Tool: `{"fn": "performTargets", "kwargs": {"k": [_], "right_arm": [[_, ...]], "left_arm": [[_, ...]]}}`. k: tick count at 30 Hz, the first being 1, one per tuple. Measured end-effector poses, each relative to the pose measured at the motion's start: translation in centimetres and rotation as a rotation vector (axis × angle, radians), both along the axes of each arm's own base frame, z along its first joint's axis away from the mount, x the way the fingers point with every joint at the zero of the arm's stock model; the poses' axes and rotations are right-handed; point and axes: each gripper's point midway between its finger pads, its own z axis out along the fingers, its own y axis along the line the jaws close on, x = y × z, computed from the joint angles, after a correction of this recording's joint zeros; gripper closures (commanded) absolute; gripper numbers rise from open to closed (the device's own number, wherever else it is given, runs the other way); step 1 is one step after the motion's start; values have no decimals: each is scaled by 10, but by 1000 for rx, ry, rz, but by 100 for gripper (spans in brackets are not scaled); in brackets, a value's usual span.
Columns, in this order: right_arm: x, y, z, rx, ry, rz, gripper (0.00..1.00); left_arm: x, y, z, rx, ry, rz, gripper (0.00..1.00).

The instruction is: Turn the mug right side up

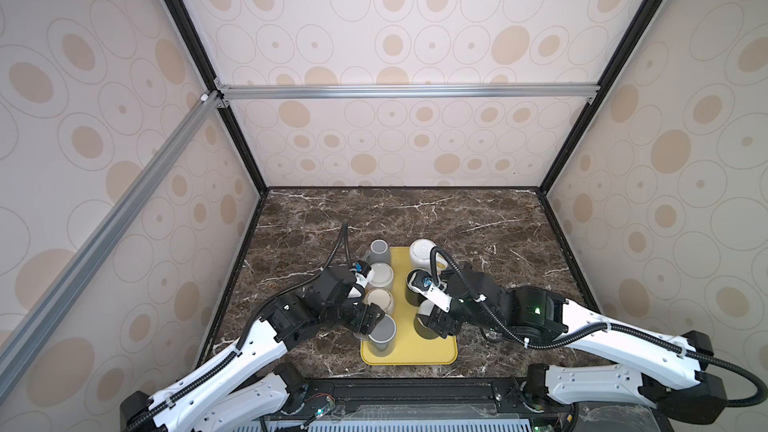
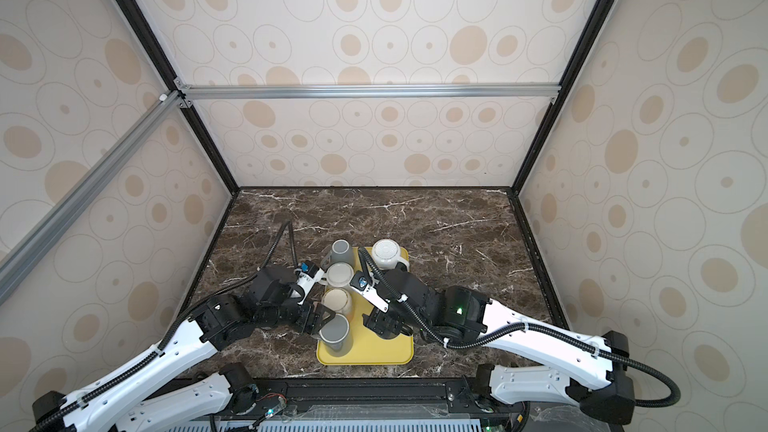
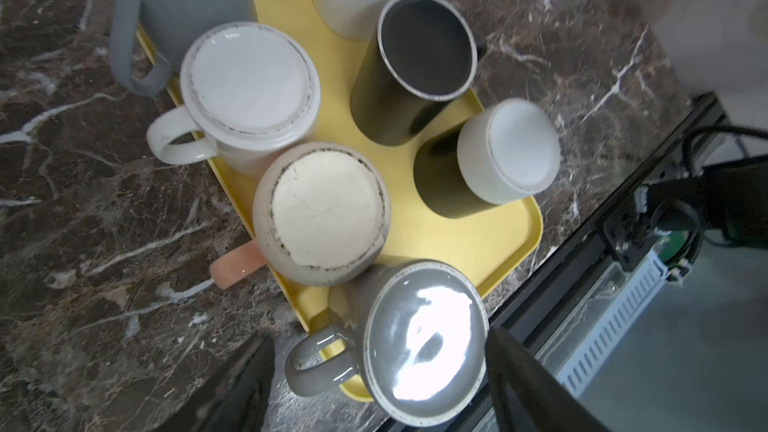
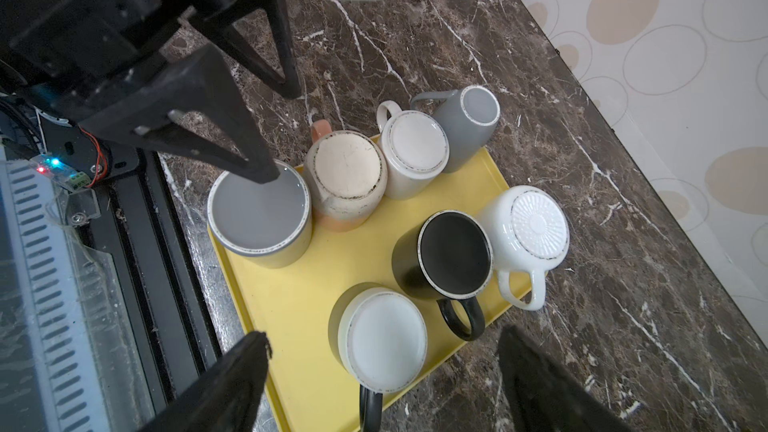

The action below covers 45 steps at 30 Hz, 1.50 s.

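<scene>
Mug (image 3: 428, 326), grey and base-up, stands in the near left corner of the yellow tray (image 3: 457, 234), straddled by the wide-open left gripper (image 3: 379, 338). Best to sink lower, pinch the wall clear of the handle (image 3: 316, 357), lift, then roll. The right gripper (image 4: 384, 336) gapes wide, empty.

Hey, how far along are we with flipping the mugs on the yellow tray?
Done: the black mug shows its dark inside, so it is upright. In hand: nothing; the left end effector, at the front gray mug, and the right end effector are open. Left: that gray mug, white mug, cream mug, ribbed mug and white-bottomed dark mug show their bases.
</scene>
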Motion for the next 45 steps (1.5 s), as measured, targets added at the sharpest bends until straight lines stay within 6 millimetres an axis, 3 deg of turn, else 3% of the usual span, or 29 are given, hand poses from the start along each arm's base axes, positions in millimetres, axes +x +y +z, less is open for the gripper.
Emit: {"fn": "performTargets", "kwargs": {"k": [4,12,21,29,37,45], "right_arm": [[1,-3,-5,-13,-4,-9,10],[4,-1,-12,-32,-4,-16,9],[9,-3,-20,-59,-19,-41,9],[12,-6,-20,-66,-33,-57,8],[14,-4,-21,-46,-39,-69,8],[14,-6,-22,-37,-42,-74,8]], "left_arm": [[-13,1,-9,98,5,-53,14],[-7,-2,9,155,-72,-122,10],[-23,-13,3,160,-44,-254,7],[-23,-12,1,170,-42,-259,5],[-18,-14,-23,256,15,-255,9],[-22,-14,-12,210,-7,-264,6]]}}
